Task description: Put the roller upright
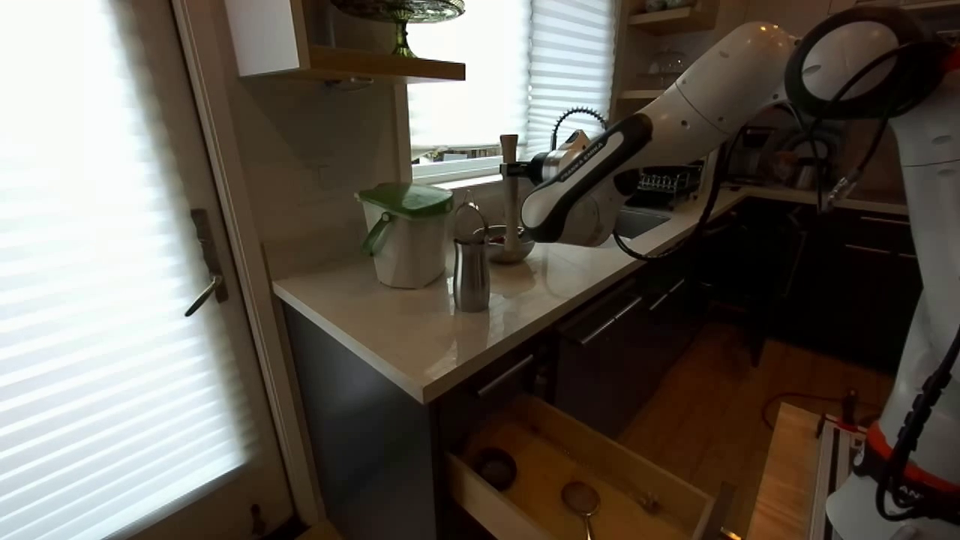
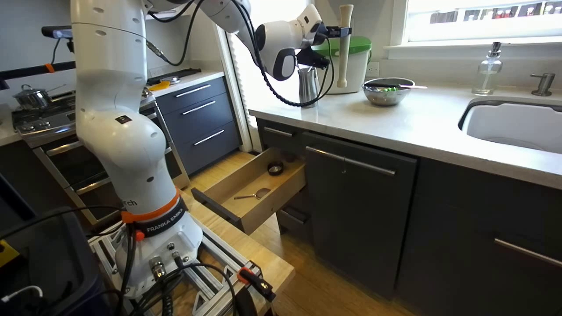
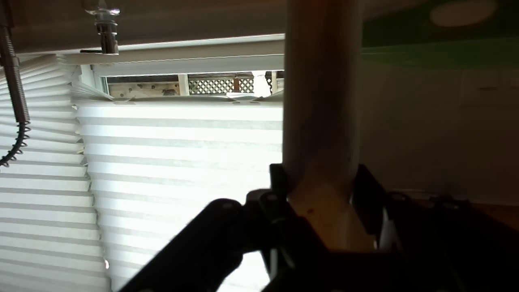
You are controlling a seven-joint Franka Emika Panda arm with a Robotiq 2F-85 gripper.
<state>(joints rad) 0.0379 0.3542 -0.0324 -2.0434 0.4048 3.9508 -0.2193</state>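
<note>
Black two-fingered gripper [image 3: 319, 182] holds a slender light-brown wooden roller [image 2: 344, 55] near upright

I have the jaws clamped around the upper part of the roller; in the wrist view a finger bears on it from either side. My white jointed arm [image 2: 114, 92] climbs as a thick column, and in an exterior view the forearm [image 1: 716, 86] slopes down toward the glossy pale countertop [image 1: 397, 330]. The wrist [image 2: 279, 39] is bent so that the gripper points sideways, about level, and the roller crosses it nearly square. In both exterior views the roller runs close to vertical, its lower end raised off the countertop.

Near that lower end sits a round stainless-steel bowl [image 2: 382, 97]; I cannot judge the depth between them. A white green-lidded bucket [image 1: 412, 251] and a shiny cylindrical steel cup [image 1: 471, 281] stand farther toward the countertop's end, the cup upright and near the bucket. Below, I see a pale wooden drawer [image 2: 285, 193] pulled out, with a round-headed, slim-handled metal utensil [image 1: 580, 496] lying in it.
</note>
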